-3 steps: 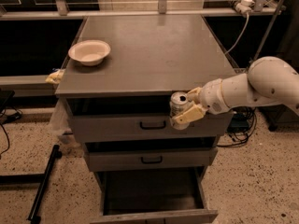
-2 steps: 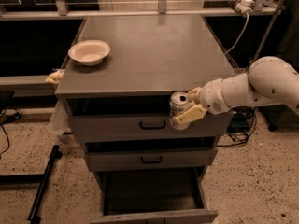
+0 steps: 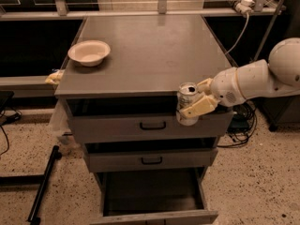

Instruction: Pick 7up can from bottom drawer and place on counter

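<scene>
The 7up can [image 3: 187, 100] is a small silvery can with a shiny round top, held upright in front of the counter's front edge, over the top drawer. My gripper [image 3: 196, 99] reaches in from the right on a white arm and is shut on the can, its cream fingers [image 3: 199, 108] around the can's side. The counter [image 3: 150, 50] is the broad grey cabinet top. The bottom drawer [image 3: 152, 196] stands pulled out, its dark inside showing nothing in it.
A cream bowl [image 3: 89, 53] sits on the counter's left side. Two shallower drawers with black handles [image 3: 152, 125] are slightly open. A black pole [image 3: 43, 184] lies on the floor at the left. Cables and a power strip [image 3: 239, 3] are at the back right.
The gripper with the can has risen slightly, so the can's top is now about level with the counter's front edge.
</scene>
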Robot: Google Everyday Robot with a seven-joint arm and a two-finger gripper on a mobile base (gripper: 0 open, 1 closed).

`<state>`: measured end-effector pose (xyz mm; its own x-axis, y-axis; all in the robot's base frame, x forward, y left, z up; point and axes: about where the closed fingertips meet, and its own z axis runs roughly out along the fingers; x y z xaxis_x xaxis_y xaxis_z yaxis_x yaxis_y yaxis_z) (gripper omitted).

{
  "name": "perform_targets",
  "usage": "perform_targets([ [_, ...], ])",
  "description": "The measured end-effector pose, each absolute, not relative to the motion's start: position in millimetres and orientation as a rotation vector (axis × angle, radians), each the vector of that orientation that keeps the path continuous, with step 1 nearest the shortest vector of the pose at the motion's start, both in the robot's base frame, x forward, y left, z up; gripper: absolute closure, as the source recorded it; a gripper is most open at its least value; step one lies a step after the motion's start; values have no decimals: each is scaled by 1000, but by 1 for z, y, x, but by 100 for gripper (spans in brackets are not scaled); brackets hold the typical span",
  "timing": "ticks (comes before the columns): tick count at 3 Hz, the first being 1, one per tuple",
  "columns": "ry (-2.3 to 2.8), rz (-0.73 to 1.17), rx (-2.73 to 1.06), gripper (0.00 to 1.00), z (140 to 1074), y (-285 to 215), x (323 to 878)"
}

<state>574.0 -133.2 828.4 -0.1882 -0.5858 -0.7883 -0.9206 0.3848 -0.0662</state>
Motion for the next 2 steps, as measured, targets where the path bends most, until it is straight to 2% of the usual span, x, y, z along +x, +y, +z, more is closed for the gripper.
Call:
perform_targets([
  [1,1853,549,-1280,100,874,-130,582],
  [2,1721,539,-1292,100,926,-108,617],
])
